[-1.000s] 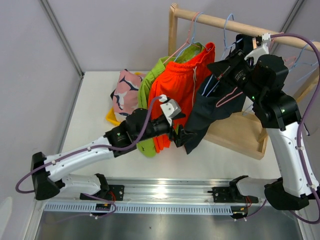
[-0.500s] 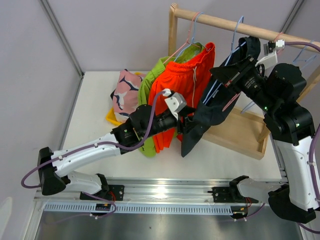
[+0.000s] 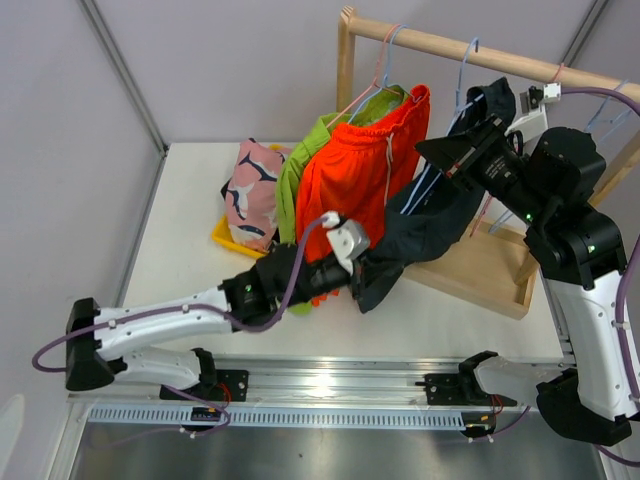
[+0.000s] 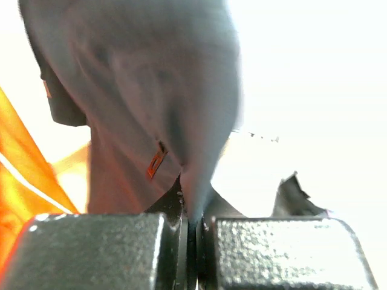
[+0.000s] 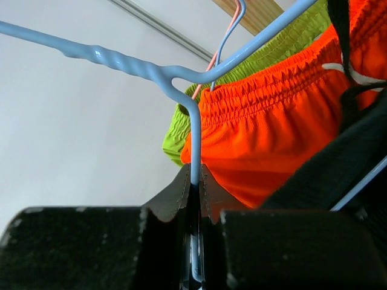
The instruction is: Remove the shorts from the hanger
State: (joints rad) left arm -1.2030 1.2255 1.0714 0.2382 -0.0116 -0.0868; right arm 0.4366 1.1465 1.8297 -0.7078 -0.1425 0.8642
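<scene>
While the dark shorts (image 3: 425, 230) hang stretched below the blue hanger (image 5: 192, 121), both sets of jaws have a grip. Left jaws: closed tight on the shorts' lower hem, fabric pinched between the pads, w/ the rest of the cloth rising up & away toward the hanger. Right jaws: closed on the hanger's wire just under its twisted neck — dark cloth draped beside and below them. Orange shorts (image 3: 360, 165) & lime green shorts (image 3: 293, 170) hang off the wooden rail (image 3: 440, 42) to the left; pink patterned cloth lies in a yellow bin on the bench (image 3: 185, 230).
</scene>
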